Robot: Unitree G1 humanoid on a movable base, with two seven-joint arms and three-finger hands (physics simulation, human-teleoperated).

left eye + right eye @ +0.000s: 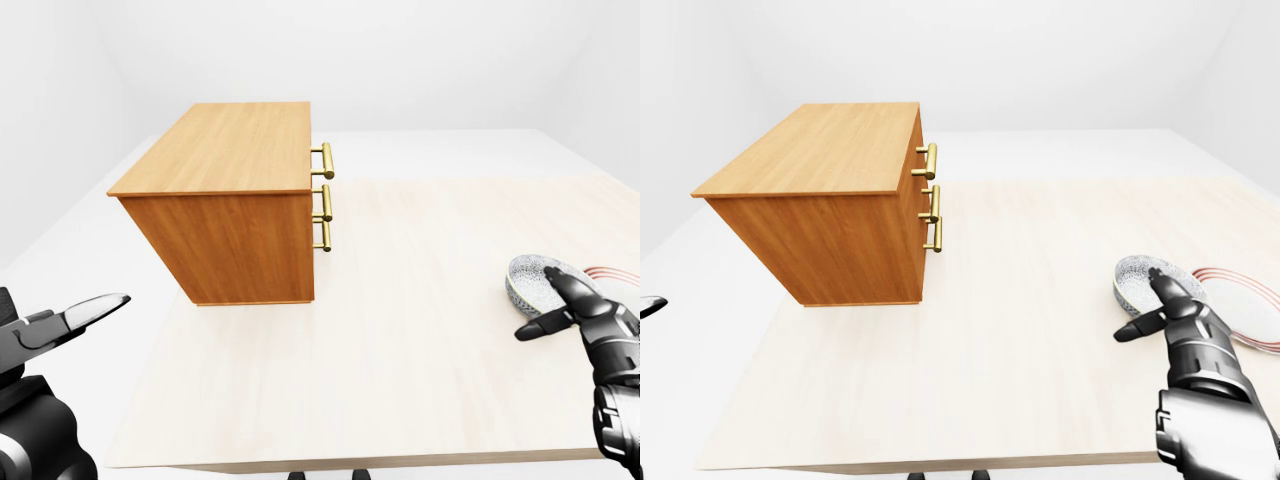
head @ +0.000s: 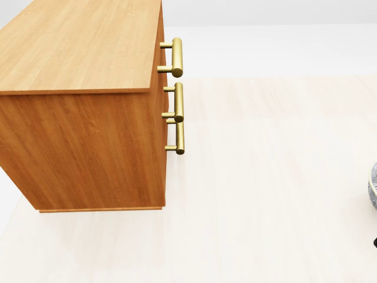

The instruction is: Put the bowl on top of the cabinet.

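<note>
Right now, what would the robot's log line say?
bowl: on table, right side of right-eye view | right hand: open, by bowl | left hand: open | grasp: not yet made
</note>
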